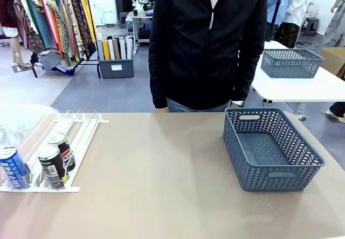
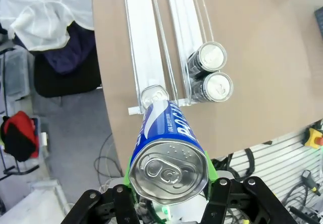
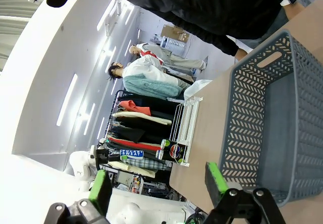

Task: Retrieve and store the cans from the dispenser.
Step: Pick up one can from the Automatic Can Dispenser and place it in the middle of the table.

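My left gripper [image 2: 169,186] is shut on a blue can [image 2: 166,148] with white lettering, held well above the table, silver top toward the camera. Below it lies the dispenser [image 2: 144,42], a white and clear rail rack. In its lanes another silver can top [image 2: 154,94] shows past the held can, and two dark cans [image 2: 214,72] stand one behind the other. The front view shows the dispenser [image 1: 81,126] at the left with a blue can [image 1: 13,166] and two dark cans [image 1: 56,158]. My right gripper [image 3: 157,188] is open and bare, beside the basket.
A grey mesh basket [image 1: 253,182] sits empty on the right of the table; in the right wrist view the basket [image 3: 252,128] is close by. A person in a black jacket [image 1: 207,40] stands at the far edge. White plastic [image 1: 24,120] lies behind the dispenser.
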You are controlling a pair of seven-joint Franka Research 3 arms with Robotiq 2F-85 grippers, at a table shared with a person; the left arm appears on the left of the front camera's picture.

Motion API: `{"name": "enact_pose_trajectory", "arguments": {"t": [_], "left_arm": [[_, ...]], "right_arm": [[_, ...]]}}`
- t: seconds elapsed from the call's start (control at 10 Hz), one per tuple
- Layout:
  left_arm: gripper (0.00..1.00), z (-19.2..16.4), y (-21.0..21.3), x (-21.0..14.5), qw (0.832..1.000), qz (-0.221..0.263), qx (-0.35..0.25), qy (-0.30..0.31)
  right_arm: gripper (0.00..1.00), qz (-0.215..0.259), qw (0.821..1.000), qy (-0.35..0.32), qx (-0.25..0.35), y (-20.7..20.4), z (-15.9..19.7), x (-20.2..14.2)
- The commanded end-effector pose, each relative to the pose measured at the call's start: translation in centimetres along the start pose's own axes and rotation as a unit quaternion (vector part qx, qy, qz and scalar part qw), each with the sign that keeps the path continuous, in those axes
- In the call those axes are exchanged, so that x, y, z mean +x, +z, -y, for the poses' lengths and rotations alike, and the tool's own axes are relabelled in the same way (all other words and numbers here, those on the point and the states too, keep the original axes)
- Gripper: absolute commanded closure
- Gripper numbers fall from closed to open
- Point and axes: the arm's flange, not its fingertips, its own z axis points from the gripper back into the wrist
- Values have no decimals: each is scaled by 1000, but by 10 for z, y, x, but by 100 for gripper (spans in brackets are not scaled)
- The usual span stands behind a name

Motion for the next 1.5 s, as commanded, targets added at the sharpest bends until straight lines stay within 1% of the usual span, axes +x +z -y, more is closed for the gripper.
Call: {"name": "enact_pose_trajectory", "arguments": {"t": [0.0,0.1,0.2,0.3,0.4,0.5,0.6,0.7,0.8,0.9,1.0,1.1,1.2,1.4], "left_arm": [[100,-1,-3,1,1000,-4,-1,2],[100,14,-15,13,998,4,-55,-10],[100,41,-19,28,998,1,-62,3],[100,76,-27,50,996,5,-82,-24],[100,122,-40,73,993,3,-96,-62],[100,151,-50,85,993,-4,-91,-80],[100,200,-71,99,990,-17,-97,-101],[100,245,-94,108,989,-19,-92,-115],[100,285,-119,107,988,-27,-71,-136],[100,318,-142,102,986,-22,-46,-159],[100,349,-166,96,982,-22,-34,-183],[100,368,-187,95,978,-24,-21,-205],[100,382,-207,92,970,-43,-35,-236],[100,398,-244,86,964,-70,-55,-251]], "right_arm": [[0,-1,1000,2,3,1,-4,1],[0,-1,1000,2,3,1,-4,1],[0,-1,1000,2,3,1,-4,1],[0,-1,1000,2,3,1,-4,1],[0,-1,1000,2,3,1,-4,1],[0,-1,1000,2,3,1,-4,1],[0,-1,1000,2,3,1,-4,1],[0,-1,1000,2,3,1,-4,1],[0,-1,1000,2,3,1,-4,1],[0,-1,1000,2,3,1,-4,1],[0,-1,1000,2,3,1,-4,1],[0,-1,1000,2,3,1,-4,1],[0,-1,1000,2,3,1,-4,1],[0,-1,1000,2,3,1,-4,1]]}}
